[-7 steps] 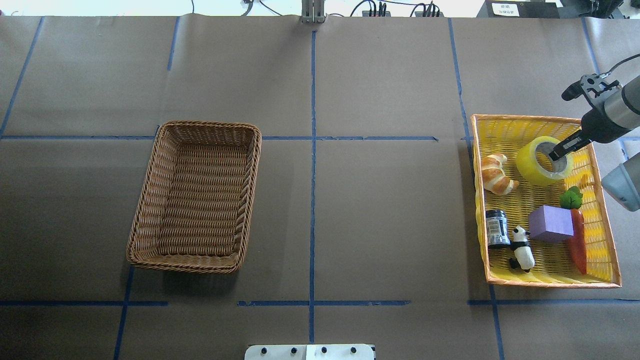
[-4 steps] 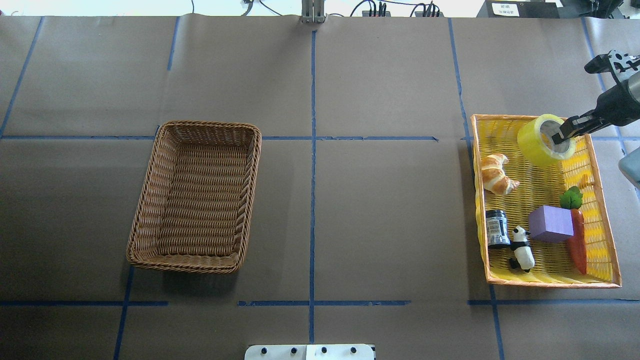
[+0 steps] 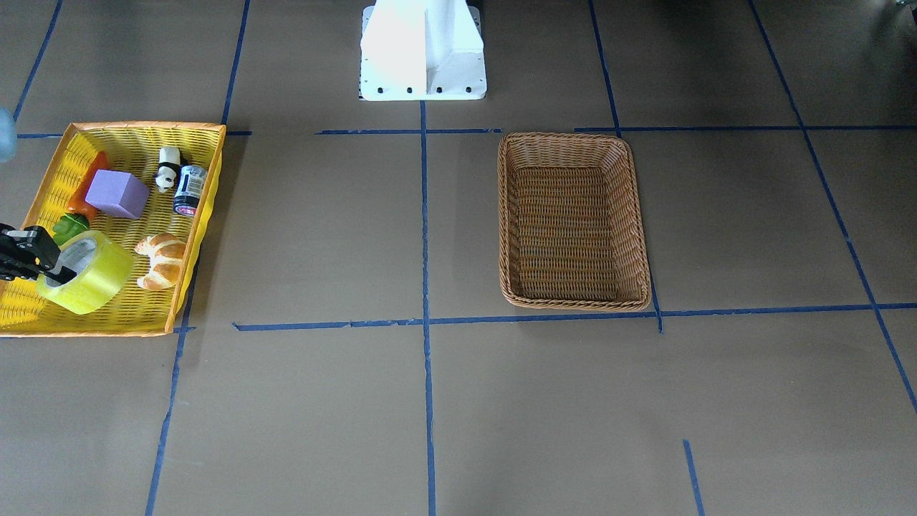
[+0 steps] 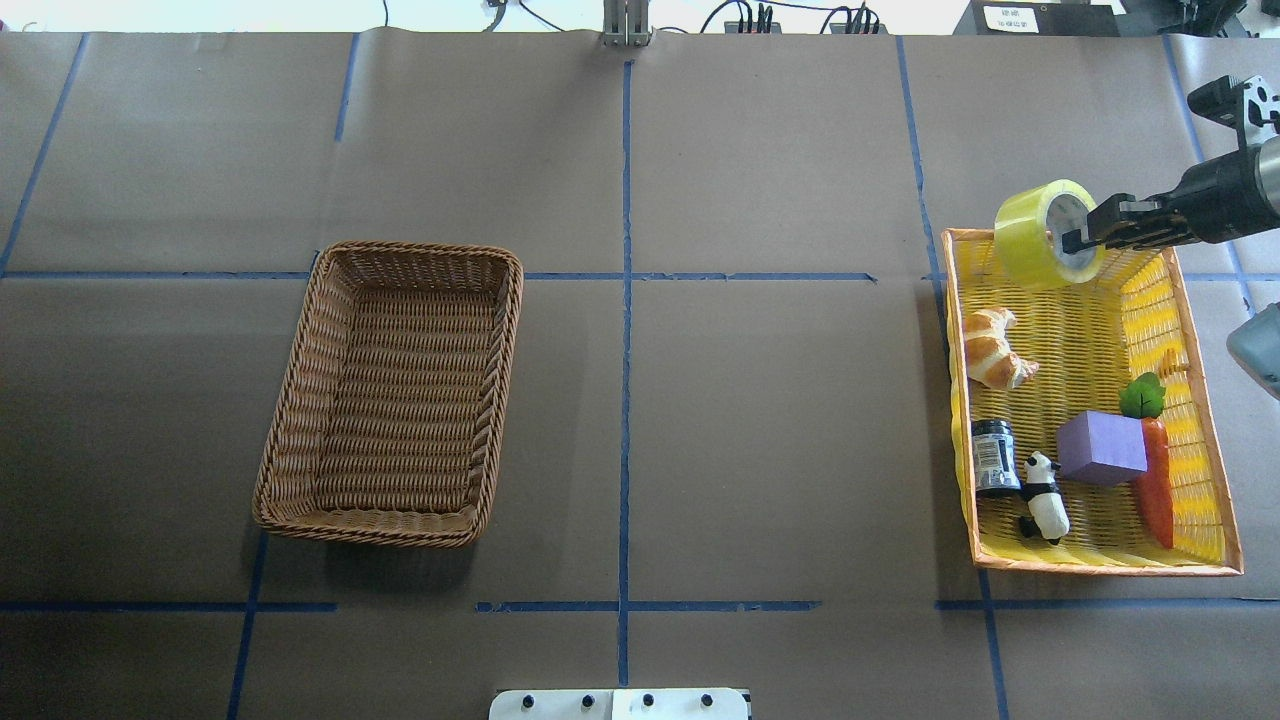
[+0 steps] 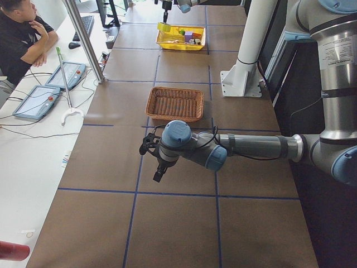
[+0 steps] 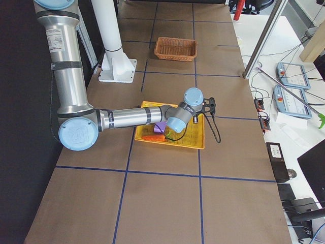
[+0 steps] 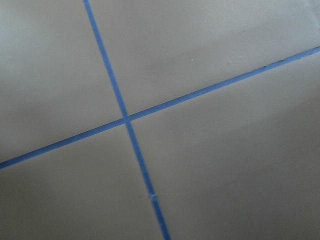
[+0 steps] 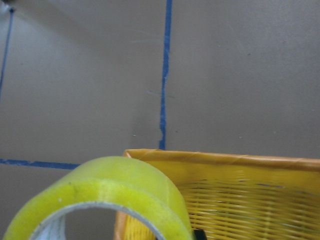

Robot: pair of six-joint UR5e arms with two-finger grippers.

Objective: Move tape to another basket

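The yellow-green tape [image 4: 1028,240] hangs tilted in the air over the far left corner of the yellow tray [image 4: 1100,568]. My right gripper [image 4: 1076,240] is shut on the roll's wall, with a finger in its whitish core. The tape also shows in the front-facing view [image 3: 97,279], held by the right gripper [image 3: 44,266], and in the right wrist view [image 8: 100,190]. The brown wicker basket [image 4: 420,250] stands empty at the table's left; it also shows in the front-facing view [image 3: 566,136]. My left gripper [image 5: 149,159] shows only in the exterior left view, low over bare table, and I cannot tell if it is open.
The yellow tray holds a croissant [image 4: 990,348], a purple cube [image 4: 1100,447], a carrot [image 4: 1155,485], a panda figure [image 4: 1045,498] and a dark jar [image 4: 993,457]. Blue tape lines cross the brown table between tray and basket. The robot base [image 3: 423,50] stands at the near edge.
My right gripper has lifted the tape off the tray floor and carried it up and to the left, near the tray's far rim. The other objects have not moved.
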